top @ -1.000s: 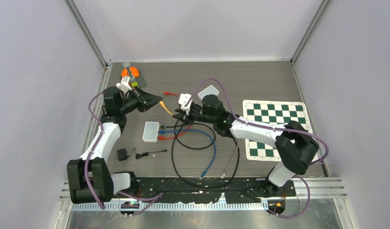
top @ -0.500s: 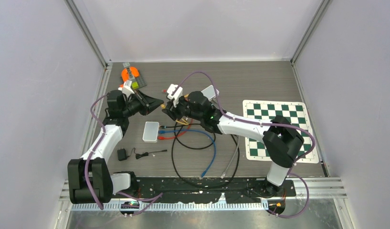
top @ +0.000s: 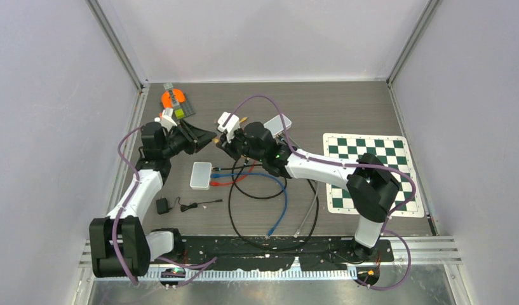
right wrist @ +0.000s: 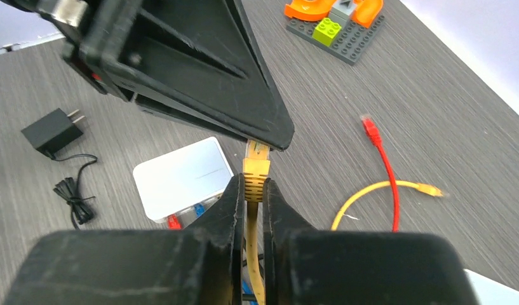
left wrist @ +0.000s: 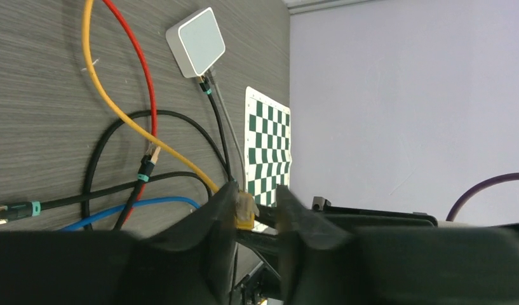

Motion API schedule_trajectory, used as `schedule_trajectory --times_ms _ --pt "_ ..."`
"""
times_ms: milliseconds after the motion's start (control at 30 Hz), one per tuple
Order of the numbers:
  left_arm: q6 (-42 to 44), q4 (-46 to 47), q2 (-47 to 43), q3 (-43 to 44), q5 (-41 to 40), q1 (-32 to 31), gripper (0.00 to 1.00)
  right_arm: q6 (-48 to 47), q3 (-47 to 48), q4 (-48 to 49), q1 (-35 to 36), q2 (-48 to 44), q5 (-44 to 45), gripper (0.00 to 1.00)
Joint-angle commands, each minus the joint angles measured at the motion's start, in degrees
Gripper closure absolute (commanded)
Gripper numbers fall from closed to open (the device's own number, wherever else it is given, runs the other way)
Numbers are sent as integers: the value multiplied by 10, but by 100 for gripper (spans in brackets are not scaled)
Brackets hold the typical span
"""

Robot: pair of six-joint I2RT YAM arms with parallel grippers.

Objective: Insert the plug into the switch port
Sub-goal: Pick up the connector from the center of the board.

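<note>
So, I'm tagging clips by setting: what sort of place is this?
Probably a robotics lab test cell: a table boxed in by plain wall panels and aluminium posts, strewn with practice props such as Ethernet cables, a chessboard mat and toy bricks.

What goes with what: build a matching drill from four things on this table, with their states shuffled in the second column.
1 yellow plug
2 red plug
3 white switch
4 black adapter

A lies unplugged, its cable crossing a yellow cable
B clamped in the right pincer
C has cables plugged into its side
D sits by a coiled thin lead

Pairs: 1-B, 2-A, 3-C, 4-D.
</note>
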Motion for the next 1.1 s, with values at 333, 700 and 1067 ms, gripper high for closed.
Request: schedule_trajectory --times_ms 333,700,1067 --pt "107 -160 -109 63 -12 -3 24 -54 97 -25 -38 -51 18 95" --pt "178 -291 -170 101 -114 -3 21 136 178 -111 -84 -108 -56 95" --pt "206 -310 -174 86 -128 -3 20 280 197 -39 -110 -156 -101 95"
